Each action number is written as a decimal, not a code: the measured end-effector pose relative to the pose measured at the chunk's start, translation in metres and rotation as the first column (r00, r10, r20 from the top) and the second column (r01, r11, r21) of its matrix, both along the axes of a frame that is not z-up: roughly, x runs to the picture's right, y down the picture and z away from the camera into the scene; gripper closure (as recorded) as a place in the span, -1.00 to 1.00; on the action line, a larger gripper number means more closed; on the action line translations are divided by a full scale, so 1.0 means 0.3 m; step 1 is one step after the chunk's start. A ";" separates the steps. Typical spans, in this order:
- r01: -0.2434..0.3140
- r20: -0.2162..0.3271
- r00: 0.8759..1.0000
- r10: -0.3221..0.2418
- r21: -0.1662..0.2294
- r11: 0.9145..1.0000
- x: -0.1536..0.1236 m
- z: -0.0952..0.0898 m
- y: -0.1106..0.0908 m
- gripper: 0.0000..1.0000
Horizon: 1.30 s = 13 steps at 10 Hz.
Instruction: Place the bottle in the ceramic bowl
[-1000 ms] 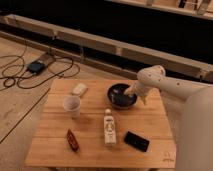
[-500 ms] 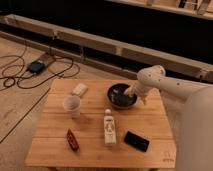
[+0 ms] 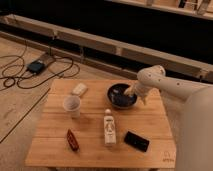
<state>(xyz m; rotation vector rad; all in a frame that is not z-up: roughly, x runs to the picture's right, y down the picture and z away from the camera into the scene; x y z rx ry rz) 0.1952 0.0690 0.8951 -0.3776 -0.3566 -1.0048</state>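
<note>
Looking first at the gripper, we find it over the right rim of the ceramic bowl; it is open. The bottle lies flat on the wooden table in front of the bowl, cap pointing toward it, apart from the white paper cup, which we judge leaves room for a grasp. The arm reaches in from the right, wrist bent downward. We judge the pickup not yet done.

Dim warm light, bright table, black backdrop, pale claw over the ceramic bowl.
</note>
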 end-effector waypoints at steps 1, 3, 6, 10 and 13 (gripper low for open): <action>0.000 0.000 1.000 0.000 0.000 1.000 0.000 0.000 0.000 -0.60; 0.000 0.000 1.000 0.000 0.000 1.000 0.000 0.000 0.000 -0.60; 0.000 0.000 1.000 0.000 0.000 1.000 0.000 0.000 0.000 -0.60; 0.000 0.000 1.000 0.000 0.000 1.000 0.000 0.000 -0.002 -0.60; 0.056 0.014 0.998 -0.055 -0.023 0.998 -0.014 -0.023 -0.008 -0.60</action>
